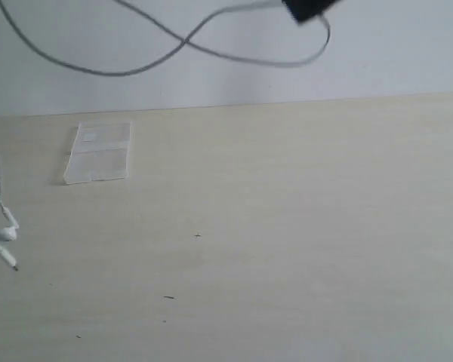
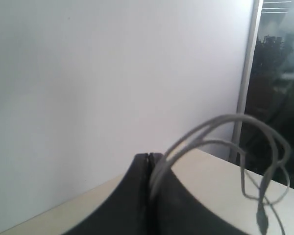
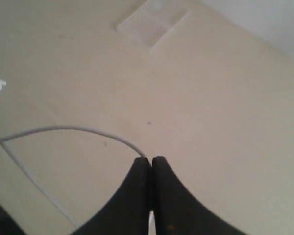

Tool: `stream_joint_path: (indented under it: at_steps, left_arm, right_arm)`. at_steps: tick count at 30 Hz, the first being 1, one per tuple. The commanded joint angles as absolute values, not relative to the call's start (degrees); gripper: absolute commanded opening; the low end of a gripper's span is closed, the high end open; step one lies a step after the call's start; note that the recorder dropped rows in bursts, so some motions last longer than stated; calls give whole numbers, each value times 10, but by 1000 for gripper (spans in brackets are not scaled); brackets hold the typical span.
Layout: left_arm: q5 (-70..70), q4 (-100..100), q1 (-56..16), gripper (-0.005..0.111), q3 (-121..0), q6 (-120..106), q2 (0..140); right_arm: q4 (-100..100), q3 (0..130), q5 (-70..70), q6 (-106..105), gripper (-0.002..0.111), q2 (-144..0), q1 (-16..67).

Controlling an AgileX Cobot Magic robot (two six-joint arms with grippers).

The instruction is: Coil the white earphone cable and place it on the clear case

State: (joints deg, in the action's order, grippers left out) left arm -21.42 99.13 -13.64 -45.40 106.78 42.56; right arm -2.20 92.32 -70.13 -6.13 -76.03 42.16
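Two grippers, both pressed together on the white earphone cable (image 1: 183, 41).

Right gripper (image 3: 151, 159): jaws closed, with the wire leaving at the tips. In the exterior view it sits high, at 1 o'clock.

Left gripper (image 2: 148, 156): jaws closed. Strands loop out beside the tips, so it appears to be pinching them.

Cable: hangs slack between the two, above the table (image 1: 302, 226). The earbuds (image 1: 1, 230) dangle at 9 o'clock.

Clear case (image 1: 98, 154): lies flat at 10 o'clock, nothing on it.

Judgement: the coil is barely formed. Bring your grippers closer to stack the loops, gather the slack first, and mind the earbuds don't snag. Lower onto the case only once the bundle is compact.
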Motion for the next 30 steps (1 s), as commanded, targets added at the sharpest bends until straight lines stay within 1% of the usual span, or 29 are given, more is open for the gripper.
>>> stream_joint_path:
  at_steps: [1,5,7,9,10,12,13,16,20,30]
  left_arm:
    - [-207,999,-137,0,-457,1100,419]
    - [-189,999,-137,0,-457,1100,420]
    - [-178,999,-137,0,-457,1100,421]
    - [-178,999,-137,0,-457,1100,425]
    - [-178,999,-137,0,-457,1100,433]
    - [-173,999,-137,0,-457,1100,444]
    - [-170,999,-137,0,-457,1100,451]
    - [-150,999,-137,0,-457,1100,456]
    - [-112,999,-137,0,-457,1100,463]
    - [-83,999,-137,0,-457,1111,467]
  right_arm:
    - [-94,806,-639,-93,0,-757,420]
    - [-184,731,-577,-167,1,-758,420]
    - [-316,701,-557,-271,15,-768,420]
    - [-378,699,-555,-310,30,-775,420]
    - [-414,700,-554,-324,42,-777,420]
    - [-403,700,-560,-332,56,-777,420]
    - [-382,700,-579,-332,60,-777,420]
    - [-339,700,-607,-330,61,-777,420]
    - [-410,700,-599,-361,61,-779,420]
    - [-490,700,-484,-468,61,-781,420]
